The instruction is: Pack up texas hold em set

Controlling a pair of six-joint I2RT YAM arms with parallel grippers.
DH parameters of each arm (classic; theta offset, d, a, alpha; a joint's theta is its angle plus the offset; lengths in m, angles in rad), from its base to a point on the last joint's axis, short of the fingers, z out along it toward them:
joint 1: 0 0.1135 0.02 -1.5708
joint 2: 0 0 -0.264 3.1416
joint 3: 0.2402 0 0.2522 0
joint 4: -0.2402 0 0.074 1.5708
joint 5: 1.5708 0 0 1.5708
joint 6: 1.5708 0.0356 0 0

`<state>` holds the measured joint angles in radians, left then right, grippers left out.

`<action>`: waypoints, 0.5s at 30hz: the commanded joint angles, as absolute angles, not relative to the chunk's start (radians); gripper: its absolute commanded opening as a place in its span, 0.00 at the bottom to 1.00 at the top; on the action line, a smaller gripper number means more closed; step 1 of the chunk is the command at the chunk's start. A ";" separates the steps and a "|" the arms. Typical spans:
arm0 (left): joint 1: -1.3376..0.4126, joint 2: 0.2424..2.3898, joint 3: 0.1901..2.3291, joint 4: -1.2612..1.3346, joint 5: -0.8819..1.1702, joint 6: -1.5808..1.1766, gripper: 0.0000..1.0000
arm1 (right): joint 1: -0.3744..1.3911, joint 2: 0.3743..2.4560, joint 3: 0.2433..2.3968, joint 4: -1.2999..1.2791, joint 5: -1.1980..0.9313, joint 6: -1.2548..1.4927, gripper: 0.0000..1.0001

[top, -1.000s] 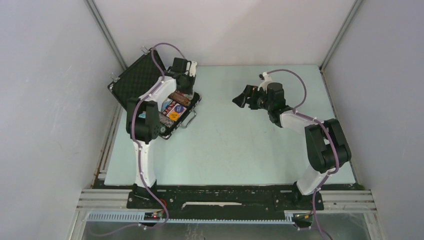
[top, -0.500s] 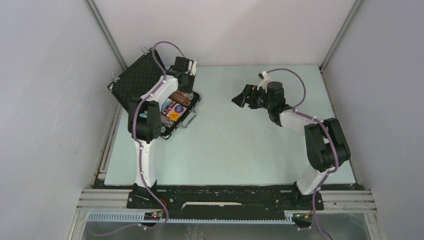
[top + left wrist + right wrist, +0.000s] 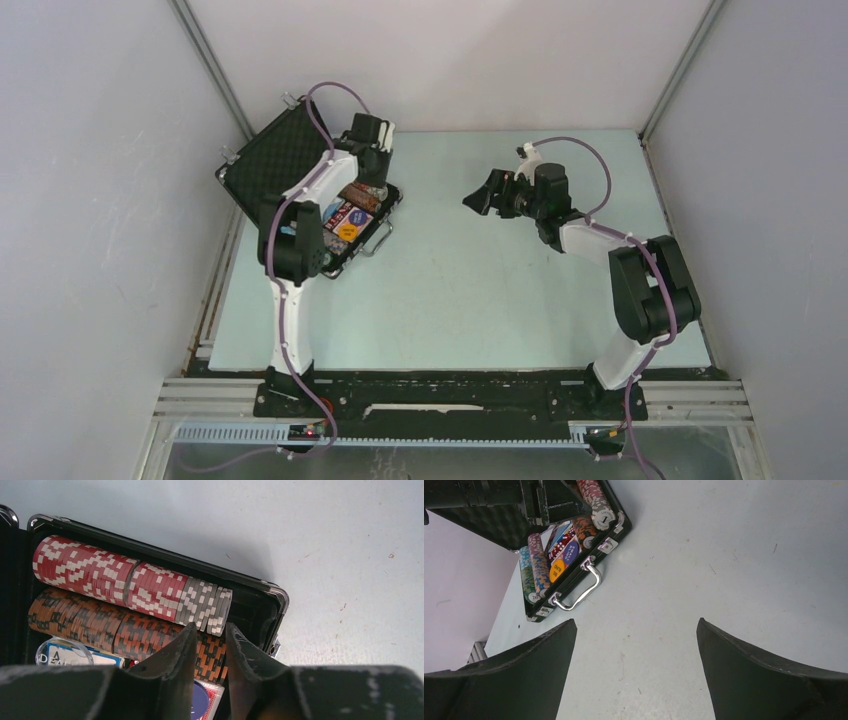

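Both arms were built from white shell links joined by bulky black joint housings. The left arm (image 3: 288, 325) and the right arm (image 3: 622, 358) each carried a thin purple cable (image 3: 330, 92) that arched near the wrist and ran down the links to the base. They were bolted to a black mounting bar (image 3: 450, 385). The left gripper (image 3: 210, 627) had black, wedge-shaped fingers (image 3: 172, 662) with scuffed, greyish edges. The right gripper (image 3: 636, 625) had broad, matte-black fingers (image 3: 524, 672) tapering to points.
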<state>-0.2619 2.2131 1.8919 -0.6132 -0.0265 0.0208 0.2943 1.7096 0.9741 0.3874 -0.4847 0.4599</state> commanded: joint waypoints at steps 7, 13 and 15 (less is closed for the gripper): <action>-0.306 1.972 1.931 -0.696 -0.071 0.007 0.67 | 0.344 1.738 1.076 0.327 -0.466 0.391 1.00; -0.307 1.644 1.625 -0.564 -0.098 -0.119 0.75 | 0.371 1.742 1.094 0.299 -0.462 0.367 1.00; -0.302 1.547 1.543 -0.526 -0.131 -0.140 0.75 | 0.370 1.748 1.098 0.298 -0.469 0.376 1.00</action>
